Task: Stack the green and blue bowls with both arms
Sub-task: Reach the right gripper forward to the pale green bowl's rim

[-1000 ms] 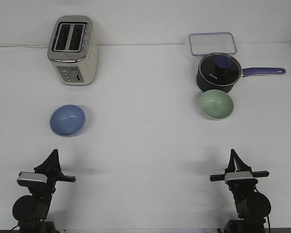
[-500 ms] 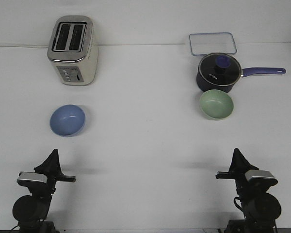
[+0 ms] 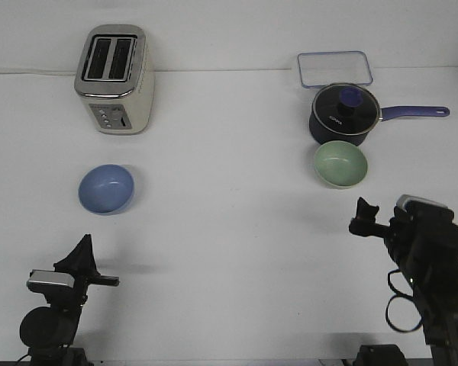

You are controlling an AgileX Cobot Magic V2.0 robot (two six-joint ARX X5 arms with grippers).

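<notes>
The light blue bowl (image 3: 106,189) sits upright and empty at the left of the white table. The pale green bowl (image 3: 340,164) sits upright at the right, just in front of the navy saucepan. My left gripper (image 3: 84,242) is low at the front left, well short of the blue bowl, its fingers together in one point and empty. My right gripper (image 3: 363,207) is raised at the right, a little short of and to the right of the green bowl. It is turned sideways, so its jaw gap does not show.
A cream toaster (image 3: 114,78) stands at the back left. A navy saucepan (image 3: 345,114) with a glass lid and a handle pointing right stands behind the green bowl. A clear lidded container (image 3: 334,69) lies behind the pan.
My right arm has lifted and swung forward toward the green bowl, turning its wrist. The left arm and both bowls have not moved.
</notes>
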